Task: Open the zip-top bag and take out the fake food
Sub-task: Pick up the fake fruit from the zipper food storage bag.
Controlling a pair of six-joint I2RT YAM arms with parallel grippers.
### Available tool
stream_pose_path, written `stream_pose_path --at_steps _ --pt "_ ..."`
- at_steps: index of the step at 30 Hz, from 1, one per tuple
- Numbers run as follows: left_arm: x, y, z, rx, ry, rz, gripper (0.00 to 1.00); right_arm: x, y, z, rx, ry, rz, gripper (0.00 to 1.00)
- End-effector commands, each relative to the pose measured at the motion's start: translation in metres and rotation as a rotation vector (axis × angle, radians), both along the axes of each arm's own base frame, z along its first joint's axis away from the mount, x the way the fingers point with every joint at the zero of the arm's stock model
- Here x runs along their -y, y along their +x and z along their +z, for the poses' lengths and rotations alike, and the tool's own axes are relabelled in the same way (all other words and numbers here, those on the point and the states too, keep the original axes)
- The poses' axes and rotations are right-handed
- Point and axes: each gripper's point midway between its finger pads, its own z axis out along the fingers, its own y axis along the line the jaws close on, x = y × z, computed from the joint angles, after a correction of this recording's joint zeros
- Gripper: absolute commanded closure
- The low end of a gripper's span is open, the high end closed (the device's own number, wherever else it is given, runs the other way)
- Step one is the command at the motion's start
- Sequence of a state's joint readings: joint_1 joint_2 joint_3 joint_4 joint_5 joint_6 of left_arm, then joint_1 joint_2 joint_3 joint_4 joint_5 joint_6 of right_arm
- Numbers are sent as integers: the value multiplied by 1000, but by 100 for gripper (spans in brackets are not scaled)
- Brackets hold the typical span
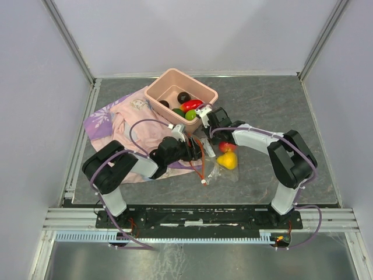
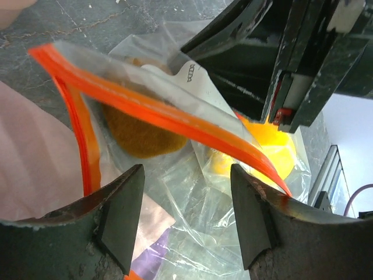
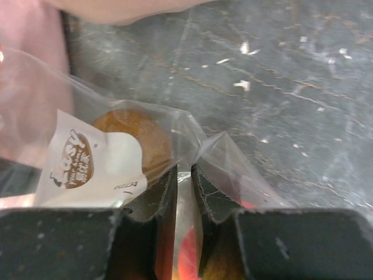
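We are at the opening step: our right fingers (image 3: 158, 201) pinch a fold of the zip-top bag (image 3: 224, 154), while our left fingers (image 2: 123, 213) stand apart, holding nothing, the orange zip strip (image 2: 166, 115) crossing just beyond their tips. The bag lies on the surface (image 3: 280, 87) between both pairs of fingers, the fake food (image 2: 275, 143) inside it. Next, we judge, the left fingers must close on the near lip and pull away from the right to spread the mouth.
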State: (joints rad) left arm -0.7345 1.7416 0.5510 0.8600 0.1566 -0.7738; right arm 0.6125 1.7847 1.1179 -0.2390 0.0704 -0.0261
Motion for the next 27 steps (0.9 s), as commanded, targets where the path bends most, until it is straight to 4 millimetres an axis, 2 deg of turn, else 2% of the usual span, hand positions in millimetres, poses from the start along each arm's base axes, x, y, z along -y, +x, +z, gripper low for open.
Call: stream_pose_path --at_steps 1,5,13,17,19,22,27 --pt "0 12 15 83 14 6 31 -36 -7 5 -39 148 131 77" --pt "-8 14 10 73 44 43 20 -50 -19 4 -71 244 173 77" --pt "-31 24 2 65 161 146 17 -62 -24 0 -106 293 207 77" --pt "-41 25 8 84 179 185 16 -60 -18 9 -72 294 173 77" --pt "-45 24 9 90 184 194 16 -55 -11 29 1 312 134 77" --pt "-48 26 8 88 183 202 16 -50 1 48 77 329 78 76" --pt "-46 32 9 78 159 198 16 -56 20 50 99 357 3 76"
